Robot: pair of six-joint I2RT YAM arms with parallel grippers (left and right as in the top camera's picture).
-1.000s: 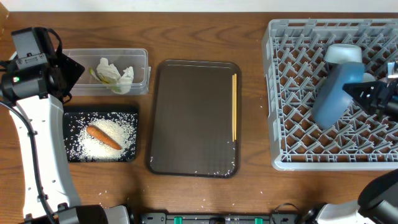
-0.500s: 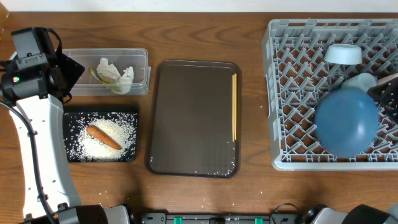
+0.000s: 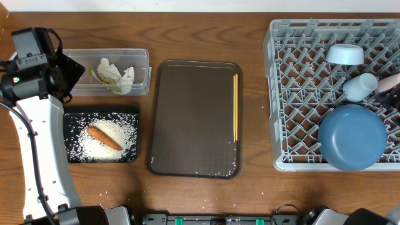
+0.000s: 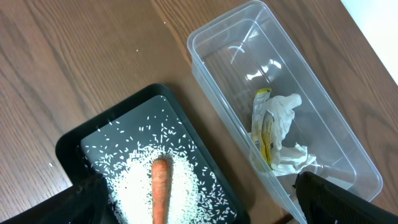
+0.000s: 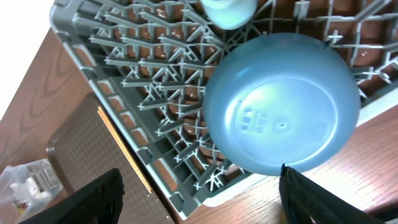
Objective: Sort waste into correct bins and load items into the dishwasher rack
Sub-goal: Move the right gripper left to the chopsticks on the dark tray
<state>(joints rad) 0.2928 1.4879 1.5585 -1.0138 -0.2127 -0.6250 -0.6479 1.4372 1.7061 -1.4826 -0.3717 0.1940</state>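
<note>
wood-grain table (image 3: 255, 125) with a low sheen, grey moulded plastic rack (image 3: 300, 81), pretty matt, smooth blue plate (image 3: 352, 137) that looks like plastic, soft shine, clear glossy plastic tub (image 4: 236, 37), crumpled paper tissue (image 4: 285, 115), satin black tray (image 4: 65, 146), finely textured brown tray (image 3: 194, 119), bare-wood chopsticks (image 3: 235, 106)

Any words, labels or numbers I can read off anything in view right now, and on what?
No text reads clearly in any view.
Underside of the plate: raised marks near the middle, too blurred to read.
Print on the wrapper in the clear tub: too small and crumpled to read.
No other text shows.
</note>
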